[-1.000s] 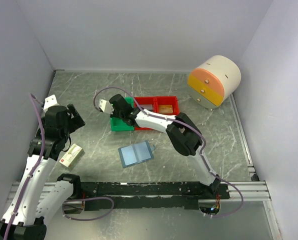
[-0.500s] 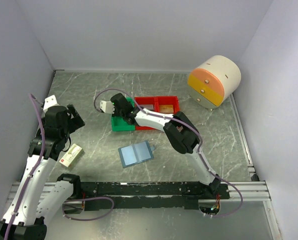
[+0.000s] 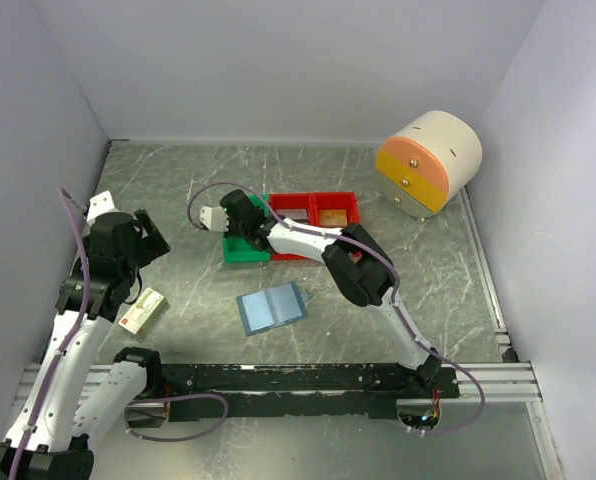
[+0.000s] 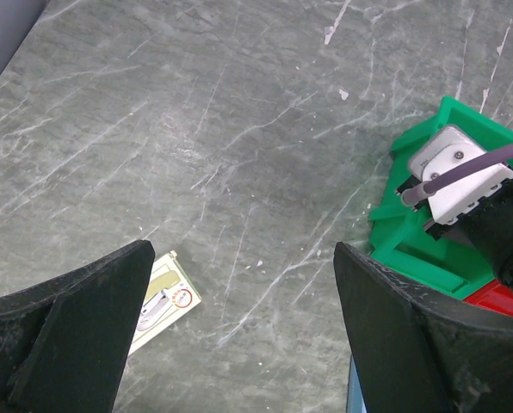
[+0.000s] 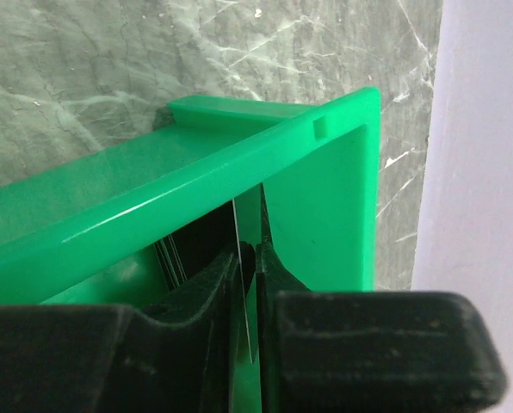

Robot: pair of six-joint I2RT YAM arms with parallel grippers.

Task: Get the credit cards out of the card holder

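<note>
Overhead, the card holder (image 3: 272,307) lies open on the worktop (image 3: 178,180), near the green bin (image 3: 236,252); the right pincer (image 3: 244,236) dips into that bin. From the left wrist, the left pincer (image 4: 242,258) gapes wide, released, with a small box (image 4: 163,301) below it. From the right wrist, the fingers (image 5: 209,288) begin to part around a thin credit card (image 5: 241,284), edge-on inside the bin.

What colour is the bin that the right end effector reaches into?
The bin is bright green, clearest in the right wrist view.
</note>
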